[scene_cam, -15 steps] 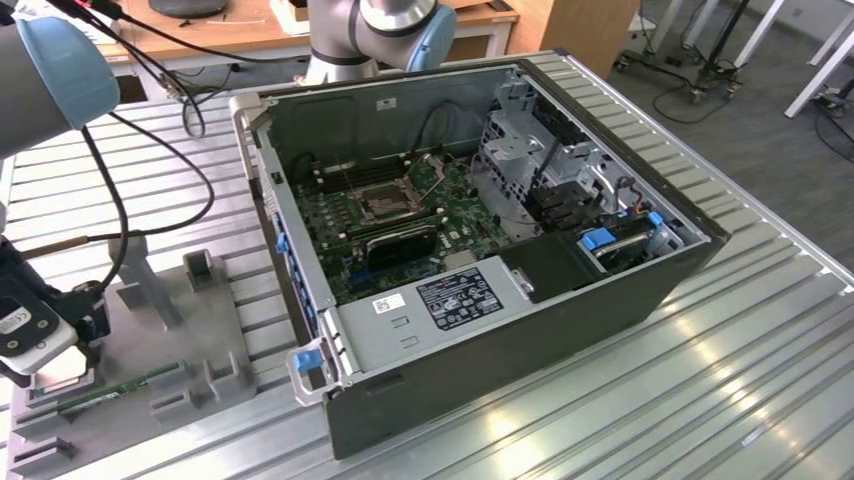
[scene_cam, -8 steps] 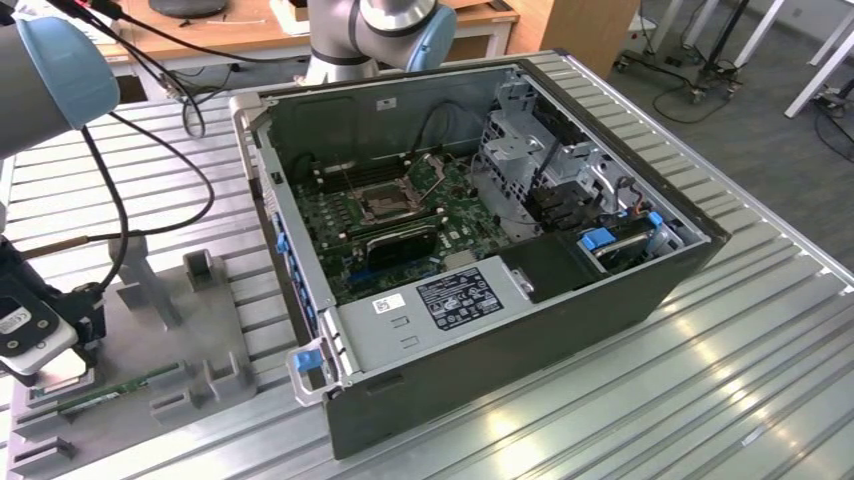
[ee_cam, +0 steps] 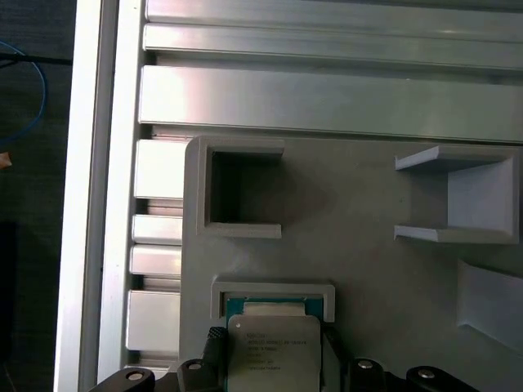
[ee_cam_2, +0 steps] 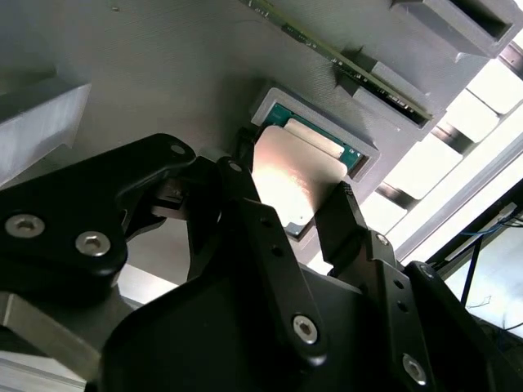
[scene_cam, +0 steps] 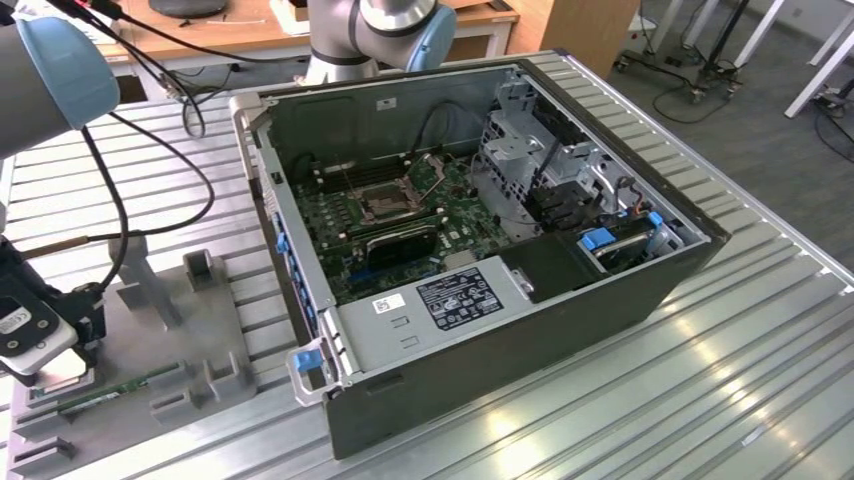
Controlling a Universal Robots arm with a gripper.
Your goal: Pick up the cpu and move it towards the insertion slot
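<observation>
**Pincer narrow on the cpu in its nest**

The black two-fingered pincer (ee_cam_2: pixel 290 192) is narrowed around the small flat square cpu with a silvery metal face (ee_cam_2: pixel 282 171). Its fingers (ee_cam_2: pixel 343 212) press on two opposite edges of the chip.

The cpu lies in a shallow grey plastic nest (ee_cam: pixel 274 287) on the grey moulded fixture plate (scene_cam: pixel 160 300), its green edge showing against the nest's wall. Just beside the nest a long green memory stick (scene_cam: pixel 114 390) rests in the plate's holders.

The plate sits on the ribbed aluminium tabletop (scene_cam: pixel 694 380), near the edge on the exterior view's left.

Mid-tabletop, well apart from the pincer, stands a dark open computer case (scene_cam: pixel 534 330). It holds a green motherboard (scene_cam: pixel 461 235). On that board is the insertion slot, a square silver-framed socket with a dark centre (scene_cam: pixel 388 205).
</observation>
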